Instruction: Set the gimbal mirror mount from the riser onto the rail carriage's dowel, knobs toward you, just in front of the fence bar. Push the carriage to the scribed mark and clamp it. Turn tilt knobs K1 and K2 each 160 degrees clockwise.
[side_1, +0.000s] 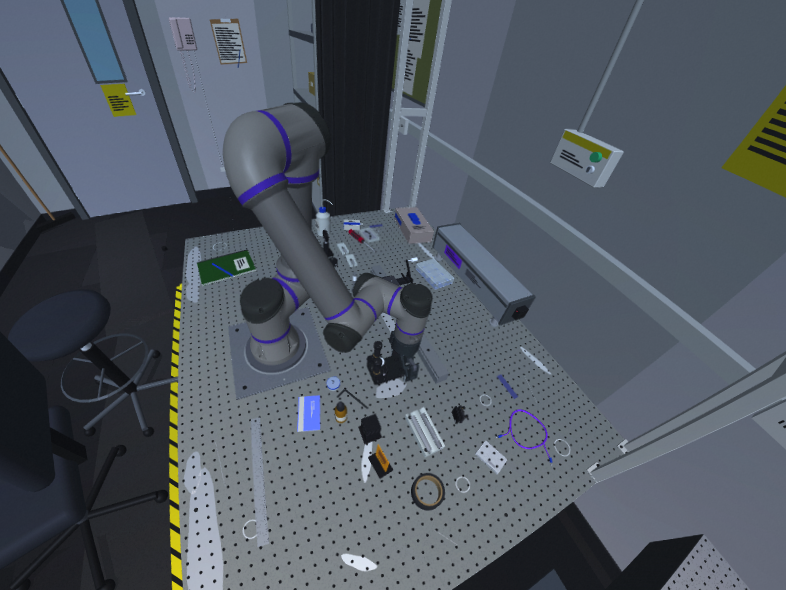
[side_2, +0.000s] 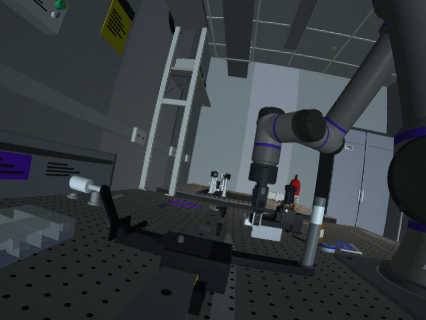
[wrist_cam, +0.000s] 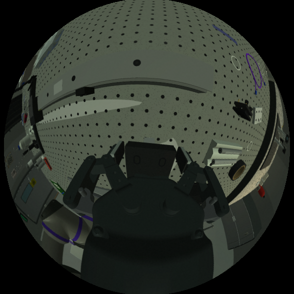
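The gimbal mirror mount (wrist_cam: 149, 161) is a dark block with two round knobs on its near face, sitting on a pale riser (side_2: 265, 231) near the middle of the breadboard table. My gripper (wrist_cam: 150, 156) is lowered around it, open, with a finger on each side of the block and nothing held. From the side the mount (side_1: 379, 367) shows as a black part just left of my wrist. The grey rail (wrist_cam: 131, 75) lies beyond it, with a small black carriage (wrist_cam: 84, 91) on its front edge.
The rail (side_1: 428, 362) runs close to the right of my wrist. An open tray (side_1: 425, 432), a tape roll (side_1: 427, 490), a black cube (side_1: 370, 429) and a purple cable loop (side_1: 528, 429) lie toward the front. A grey instrument box (side_1: 482, 270) sits at the right rear.
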